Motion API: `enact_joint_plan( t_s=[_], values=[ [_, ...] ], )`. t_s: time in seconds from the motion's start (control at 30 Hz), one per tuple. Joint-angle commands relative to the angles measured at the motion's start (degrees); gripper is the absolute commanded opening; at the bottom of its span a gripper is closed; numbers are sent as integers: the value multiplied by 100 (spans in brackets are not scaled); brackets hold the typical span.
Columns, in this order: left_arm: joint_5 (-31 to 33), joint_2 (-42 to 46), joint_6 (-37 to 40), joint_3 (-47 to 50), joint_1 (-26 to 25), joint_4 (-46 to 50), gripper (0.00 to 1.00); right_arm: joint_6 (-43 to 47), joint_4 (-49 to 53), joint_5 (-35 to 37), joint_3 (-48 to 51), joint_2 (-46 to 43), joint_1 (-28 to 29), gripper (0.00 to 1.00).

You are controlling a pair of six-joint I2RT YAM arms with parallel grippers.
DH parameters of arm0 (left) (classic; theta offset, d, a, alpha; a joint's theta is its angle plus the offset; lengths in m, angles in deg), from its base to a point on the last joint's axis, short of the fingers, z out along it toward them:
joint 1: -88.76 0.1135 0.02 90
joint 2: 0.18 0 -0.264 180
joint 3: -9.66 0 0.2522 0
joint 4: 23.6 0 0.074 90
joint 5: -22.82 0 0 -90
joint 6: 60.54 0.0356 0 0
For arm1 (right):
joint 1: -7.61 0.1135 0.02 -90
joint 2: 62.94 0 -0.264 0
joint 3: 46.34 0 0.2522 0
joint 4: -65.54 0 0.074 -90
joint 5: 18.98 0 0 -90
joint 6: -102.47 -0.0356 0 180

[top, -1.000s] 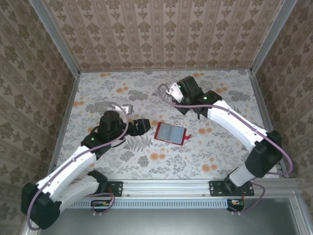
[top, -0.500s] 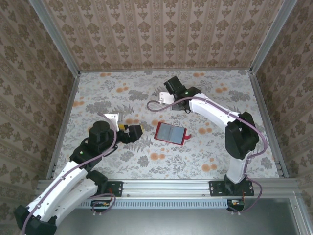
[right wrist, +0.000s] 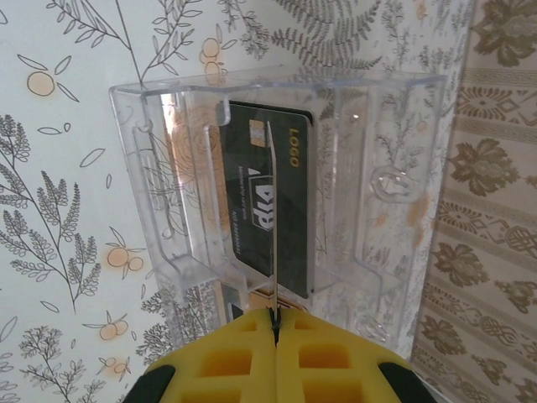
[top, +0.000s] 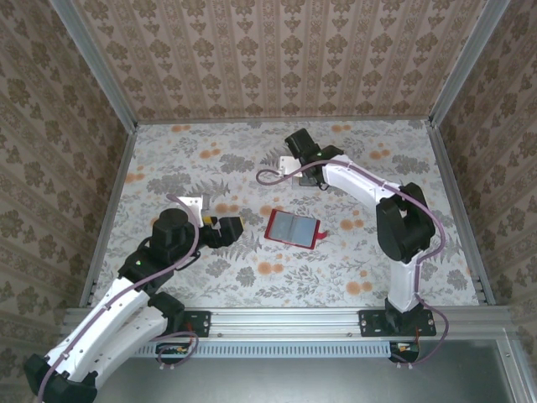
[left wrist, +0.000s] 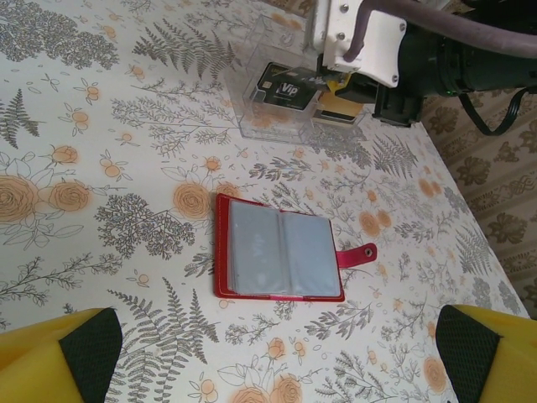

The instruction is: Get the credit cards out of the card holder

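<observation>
The card holder (top: 292, 227) lies open and flat on the flowered table, red with a small tab on its right side; its grey-blue pockets (left wrist: 277, 254) face up. My left gripper (top: 229, 227) hovers just left of it, open, with nothing between its yellow fingers (left wrist: 52, 359). At the back my right gripper (right wrist: 274, 324) is shut on a thin credit card (right wrist: 271, 220), seen edge-on above a clear plastic tray (right wrist: 383, 189). A black credit card (right wrist: 291, 210) lies in that tray.
The clear tray (left wrist: 252, 113) sits beyond the holder, with the right gripper (left wrist: 339, 99) at its far side. Patterned walls and metal rails (top: 112, 191) bound the table on three sides. Bare tabletop lies around the holder.
The left arm has pulled back to the left, away from the holder. The right arm has folded its elbow inward while its gripper stays over the tray at the back.
</observation>
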Motion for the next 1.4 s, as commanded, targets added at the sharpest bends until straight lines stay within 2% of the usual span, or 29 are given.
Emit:
enact_joint_plan(
  t_s=[0.0, 0.73, 0.9, 1.13, 1.23, 1.37],
  values=[
    [84, 4, 119, 33, 42, 57, 100, 3, 4, -34, -140, 164, -18, 0],
    [91, -43, 163, 35, 86, 51, 100, -128, -205, 49, -326, 629, -196, 0],
    [117, -40, 171, 30, 100, 78, 100, -205, -438, 97, -384, 737, -207, 14],
    [118, -38, 179, 45, 122, 52, 100, -346, -539, 171, -568, 864, -233, 17],
    [117, -49, 180, 58, 130, 52, 100, -384, -592, 228, -595, 895, -268, 26],
    [83, -79, 180, 63, 153, 25, 100, -444, -632, 267, -597, 920, -312, 26]
  ],
)
